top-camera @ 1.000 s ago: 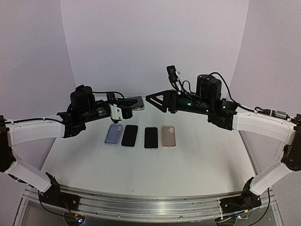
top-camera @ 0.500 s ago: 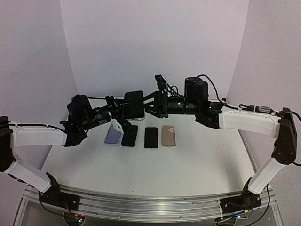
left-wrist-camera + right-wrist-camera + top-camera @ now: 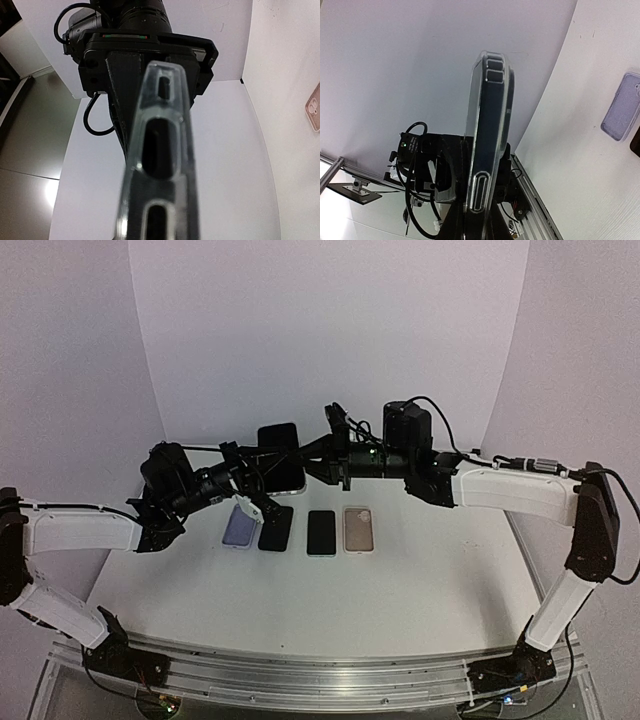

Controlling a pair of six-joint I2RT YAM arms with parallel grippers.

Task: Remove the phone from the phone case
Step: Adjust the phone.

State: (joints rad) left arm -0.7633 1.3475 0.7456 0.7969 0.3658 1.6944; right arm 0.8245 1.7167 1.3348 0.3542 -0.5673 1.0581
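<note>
A phone held aloft for uncasing.
The left gripper clamps the case at 8 o'clock to brace it; the right gripper clamps it at 3 o'clock.

The phone case is clear, the phone black, the table white.

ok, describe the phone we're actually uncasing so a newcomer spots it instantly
On the white table, find the row of four flat items. Just behind and above it, the clear-cased phone is held aloft between the left pincer and right pincer. It alone is off the table, dark inside a transparent shell.
</note>
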